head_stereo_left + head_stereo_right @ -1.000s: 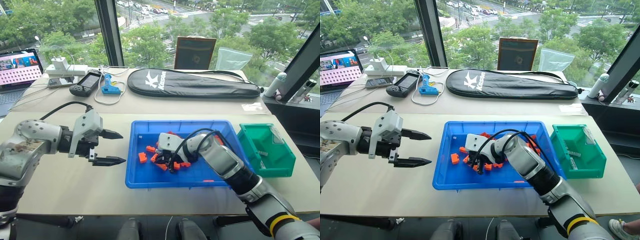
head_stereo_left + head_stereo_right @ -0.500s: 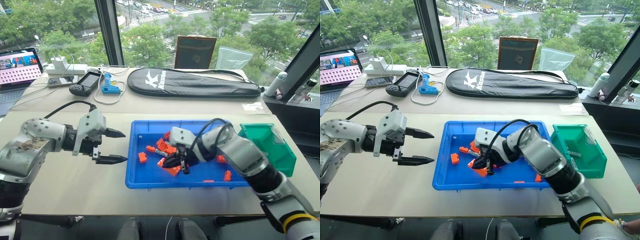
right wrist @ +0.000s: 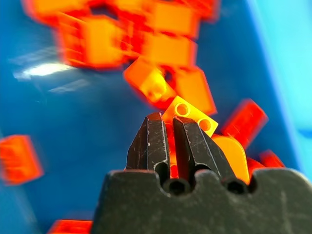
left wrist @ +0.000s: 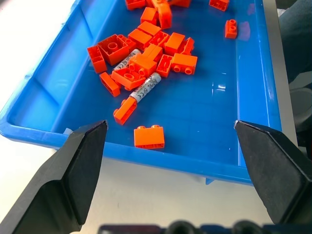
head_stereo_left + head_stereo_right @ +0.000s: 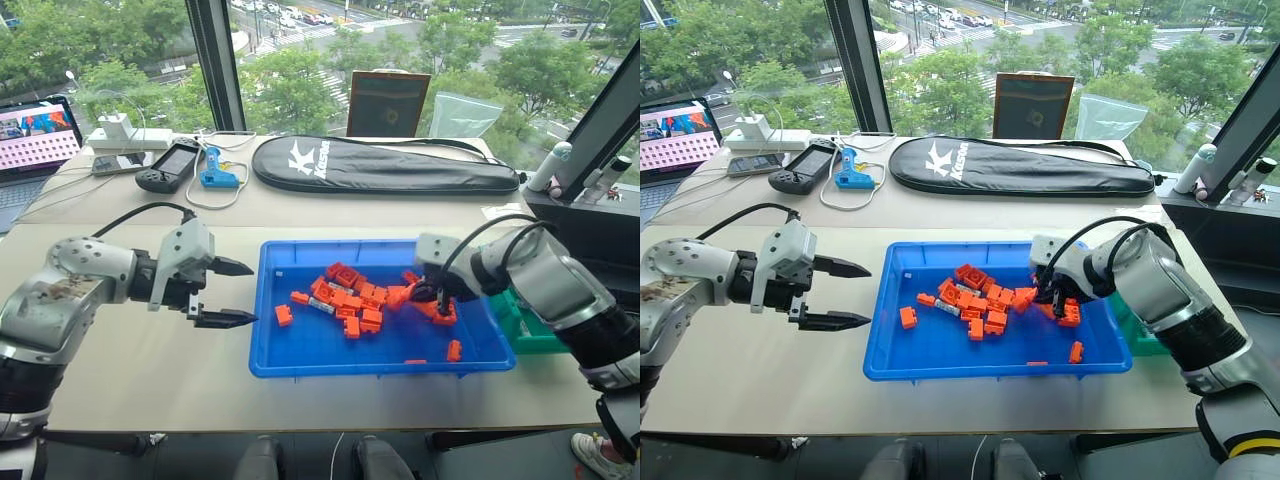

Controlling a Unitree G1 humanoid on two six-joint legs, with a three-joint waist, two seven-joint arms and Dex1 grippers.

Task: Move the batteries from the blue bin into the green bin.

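The blue bin (image 5: 275, 355) lies at the middle of the table with orange bricks (image 5: 350, 300) scattered in it. Two grey batteries lie among the bricks, and the left wrist view shows two batteries (image 4: 146, 87) in the pile. My right gripper (image 5: 440, 303) points down over the bin's right part, above bricks. Its fingers (image 3: 151, 141) are nearly shut and hold an orange brick between them. My right arm hides most of the green bin (image 5: 522, 332), which sits just right of the blue bin. My left gripper (image 5: 250, 293) hangs open beside the blue bin's left rim.
Behind the bins lie a black racket bag (image 5: 385, 165), a game controller (image 5: 170, 165), a blue tool (image 5: 218, 172) with cables, and a laptop (image 5: 35, 140) at the far left. A framed board (image 5: 388, 103) leans on the window. Bottles (image 5: 552, 168) stand at the right.
My right arm has swung right across the blue bin, from the brick pile to the bin's right side. The bricks lie more spread out. My left gripper has stayed put.
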